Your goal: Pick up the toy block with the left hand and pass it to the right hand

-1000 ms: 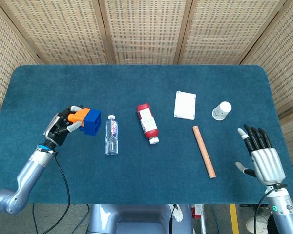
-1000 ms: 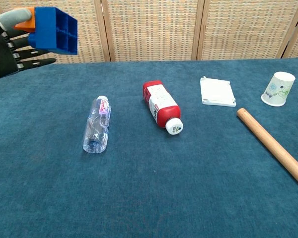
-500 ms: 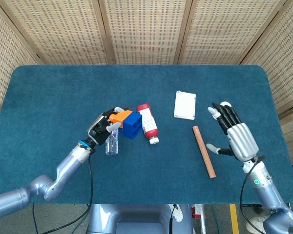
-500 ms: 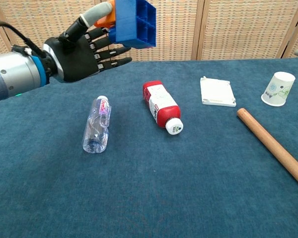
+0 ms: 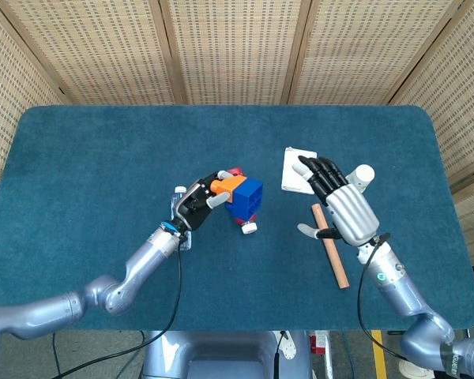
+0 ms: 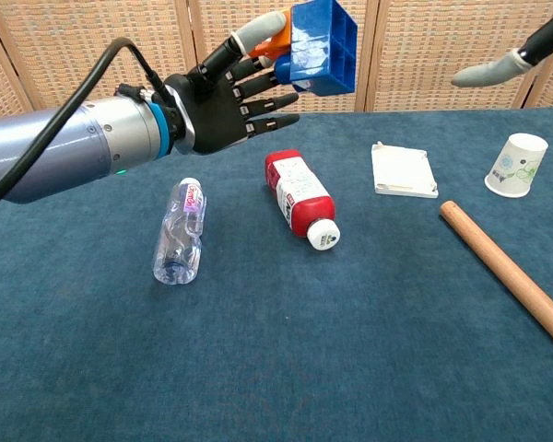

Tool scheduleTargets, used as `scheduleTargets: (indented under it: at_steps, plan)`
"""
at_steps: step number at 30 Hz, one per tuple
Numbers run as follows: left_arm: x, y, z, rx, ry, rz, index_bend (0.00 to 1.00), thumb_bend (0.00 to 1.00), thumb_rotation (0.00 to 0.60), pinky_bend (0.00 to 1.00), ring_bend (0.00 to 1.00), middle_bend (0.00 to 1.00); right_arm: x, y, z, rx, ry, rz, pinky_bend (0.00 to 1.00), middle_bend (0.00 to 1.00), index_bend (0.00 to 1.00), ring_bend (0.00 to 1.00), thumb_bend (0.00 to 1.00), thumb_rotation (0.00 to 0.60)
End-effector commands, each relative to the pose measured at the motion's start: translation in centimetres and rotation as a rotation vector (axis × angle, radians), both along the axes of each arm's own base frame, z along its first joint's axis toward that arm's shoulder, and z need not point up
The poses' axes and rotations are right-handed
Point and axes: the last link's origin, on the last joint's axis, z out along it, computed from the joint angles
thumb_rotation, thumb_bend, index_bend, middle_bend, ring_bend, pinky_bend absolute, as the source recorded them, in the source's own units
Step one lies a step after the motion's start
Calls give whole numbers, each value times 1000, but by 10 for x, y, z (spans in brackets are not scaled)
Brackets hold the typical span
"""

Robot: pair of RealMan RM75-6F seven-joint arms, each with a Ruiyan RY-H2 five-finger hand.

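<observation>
My left robot hand (image 5: 199, 205) pinches the blue-and-orange plastic toy block (image 5: 241, 195) above the red bottle (image 6: 300, 197); right robot hand (image 5: 341, 207) near it, fingers spread, empty.

No text can be read; labels on the clear bottle (image 6: 178, 232) and red bottle (image 6: 300, 195) are too small.

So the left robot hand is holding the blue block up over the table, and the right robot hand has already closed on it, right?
Not quite. The left robot hand does hold the blue block up, but the right robot hand is open and apart from it, as the head view shows.
</observation>
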Motion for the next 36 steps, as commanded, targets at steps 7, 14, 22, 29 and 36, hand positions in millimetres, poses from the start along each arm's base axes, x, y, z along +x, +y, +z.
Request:
scheduleTargets:
  at_steps: [7, 14, 22, 29, 36]
  plan:
    - [3, -1, -2, 16, -7, 17, 563, 424, 600, 0, 57, 513, 32, -4, -29, 17, 29, 20, 0, 4, 0, 0, 0, 600]
    - [0, 0, -1, 22, -11, 32, 563, 424, 600, 0, 57, 513, 45, -4, -45, 30, 33, 27, 0, 106, 62, 0, 0, 600]
    - [1, -3, -1, 22, -11, 28, 563, 424, 600, 0, 57, 513, 57, -12, -54, 26, -14, 1, 0, 217, 181, 0, 0, 600]
    - [1, -4, -6, 15, -8, 29, 563, 424, 600, 0, 57, 513, 69, -18, -56, 10, -61, -7, 0, 330, 327, 0, 0, 600]
    - [0, -6, -11, 2, -13, 37, 564, 424, 600, 0, 57, 514, 75, -22, -61, -29, -88, -13, 0, 507, 524, 26, 0, 600]
